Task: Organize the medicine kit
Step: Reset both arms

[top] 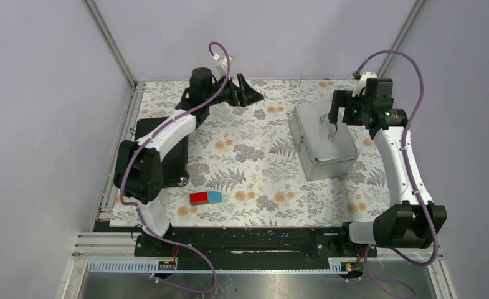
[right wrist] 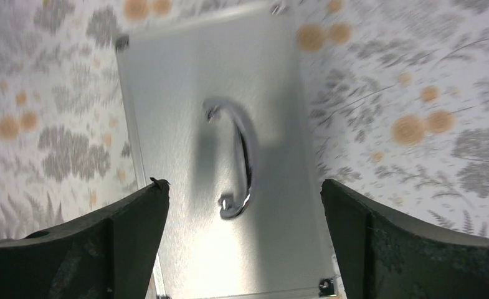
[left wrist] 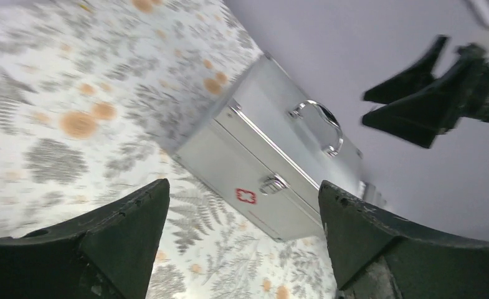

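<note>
The silver medicine case lies closed on the floral cloth at the right, with its chrome handle on top. The left wrist view shows its front with a red cross and a latch. My right gripper hovers open above the case lid, its jaws on either side of the handle and touching nothing. My left gripper is open and empty at the far back middle, raised and facing the case. A small red and blue box lies on the cloth near the front.
A black flat box lies at the left edge under my left arm. The floral cloth covers the table. Grey walls close in the back and sides. My right gripper also shows in the left wrist view.
</note>
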`<state>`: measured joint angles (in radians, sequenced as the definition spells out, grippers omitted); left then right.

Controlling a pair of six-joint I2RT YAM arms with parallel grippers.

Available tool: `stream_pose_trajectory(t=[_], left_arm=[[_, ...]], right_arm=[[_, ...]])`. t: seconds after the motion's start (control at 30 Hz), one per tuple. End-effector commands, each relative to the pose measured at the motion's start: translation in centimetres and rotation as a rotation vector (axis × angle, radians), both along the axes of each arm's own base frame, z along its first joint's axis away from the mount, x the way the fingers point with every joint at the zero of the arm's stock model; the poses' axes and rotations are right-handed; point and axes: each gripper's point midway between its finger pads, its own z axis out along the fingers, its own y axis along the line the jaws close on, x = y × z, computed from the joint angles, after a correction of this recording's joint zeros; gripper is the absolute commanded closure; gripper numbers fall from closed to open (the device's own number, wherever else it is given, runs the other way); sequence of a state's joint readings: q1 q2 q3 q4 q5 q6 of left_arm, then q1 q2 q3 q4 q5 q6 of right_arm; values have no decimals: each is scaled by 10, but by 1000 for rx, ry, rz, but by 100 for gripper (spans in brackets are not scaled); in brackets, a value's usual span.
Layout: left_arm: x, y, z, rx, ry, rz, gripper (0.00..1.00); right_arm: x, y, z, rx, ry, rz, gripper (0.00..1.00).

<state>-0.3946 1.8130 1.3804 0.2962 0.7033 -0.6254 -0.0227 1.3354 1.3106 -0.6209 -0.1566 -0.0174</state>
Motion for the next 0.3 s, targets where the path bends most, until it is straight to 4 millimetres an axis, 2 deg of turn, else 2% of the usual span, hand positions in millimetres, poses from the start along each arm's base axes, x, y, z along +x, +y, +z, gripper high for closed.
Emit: stream_pose_trajectory(t=[0.0,0.03,0.1,0.17,0.27], left_arm=[[24,66,26,299,-120,210,6],[29,81,34,327,-137,259,1],[38,110,48,360,-170,362,1],[43,132,57,393,-193,459,1],[44,145,60,438,-221,508,1]], right_arm=[[18,-35,58,-42,-128,-257,0],[20,-41,67,-48,-152,-295,0],[24,-51,81,-66,-206,-356,0],[31,-51,91,-55,-239,-360,0],[42,-42,95,-16,-257,-338,0]])
